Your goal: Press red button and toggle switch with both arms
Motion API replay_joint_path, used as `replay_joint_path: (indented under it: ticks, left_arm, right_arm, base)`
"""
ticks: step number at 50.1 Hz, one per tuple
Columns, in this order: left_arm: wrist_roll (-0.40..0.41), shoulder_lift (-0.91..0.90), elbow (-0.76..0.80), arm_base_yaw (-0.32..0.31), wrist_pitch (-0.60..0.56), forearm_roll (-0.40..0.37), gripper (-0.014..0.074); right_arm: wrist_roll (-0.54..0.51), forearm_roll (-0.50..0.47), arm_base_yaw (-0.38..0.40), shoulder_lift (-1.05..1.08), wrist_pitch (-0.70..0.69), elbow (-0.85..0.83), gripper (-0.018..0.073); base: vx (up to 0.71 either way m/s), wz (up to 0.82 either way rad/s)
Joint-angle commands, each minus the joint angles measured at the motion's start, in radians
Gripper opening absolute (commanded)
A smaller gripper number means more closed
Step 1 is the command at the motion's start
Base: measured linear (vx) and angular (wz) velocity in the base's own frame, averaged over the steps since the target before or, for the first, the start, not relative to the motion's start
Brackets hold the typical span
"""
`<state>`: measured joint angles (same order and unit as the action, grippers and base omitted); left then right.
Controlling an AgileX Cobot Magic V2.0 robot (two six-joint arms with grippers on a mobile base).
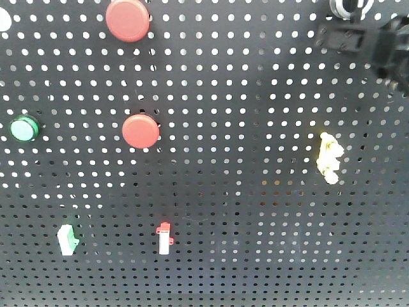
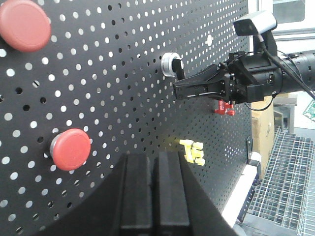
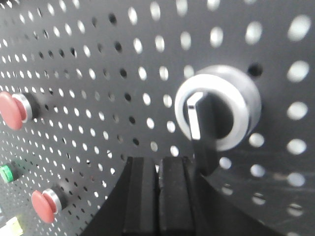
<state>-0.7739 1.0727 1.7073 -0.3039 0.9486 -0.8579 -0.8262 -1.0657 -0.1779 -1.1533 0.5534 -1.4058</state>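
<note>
The red button [image 1: 128,19] is the larger red disc at the top of the black pegboard [image 1: 255,211]; it also shows in the left wrist view [image 2: 24,24] and, far left, in the right wrist view [image 3: 11,110]. The toggle switch [image 3: 216,113], a black knob in a silver ring, has its lever [image 3: 194,115] pointing down. My right gripper [image 3: 158,164] is shut and empty, its tips just below and left of the switch [image 2: 172,64]; I cannot tell whether they touch it. My left gripper [image 2: 155,162] is shut and empty, off the board, to the lower right of the smaller red button [image 2: 70,148].
Below the red button sits the smaller red button [image 1: 140,131], with a green button [image 1: 23,129] to its left. A yellow clip [image 1: 329,158] hangs at the right. Two white rockers [image 1: 66,240] [image 1: 164,238] sit low. The right arm [image 1: 364,38] crosses the top right corner.
</note>
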Motion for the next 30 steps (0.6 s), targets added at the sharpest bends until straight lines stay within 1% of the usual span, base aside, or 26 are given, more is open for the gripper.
replay_joint_path:
  ticks: [1,20,27,30]
  left_arm:
    - [0.009,-0.005,0.021,0.0,-0.071,-0.041,0.0001]
    - [0.009,-0.005,0.021,0.0,-0.065,-0.023,0.0001]
    - [0.009,-0.005,0.021,0.0,-0.056,-0.023,0.0001]
    - [0.009,-0.005,0.021,0.0,-0.056,-0.023,0.0001]
  right_arm:
    - [-0.009,-0.033,0.005,0.009,-0.102,-0.032,-0.0003]
    - [-0.018,-0.033,0.005,0.011,-0.164,-0.038,-0.0003]
    - [-0.019,-0.011,0.005,0.013,-0.188,-0.038,-0.0003]
    - [-0.012,-0.003,0.016,0.013,-0.19,-0.038,-0.0003]
  base:
    - [0.0,0.0]
    - [0.0,0.0]
    - [0.0,0.0]
    - [0.0,0.0]
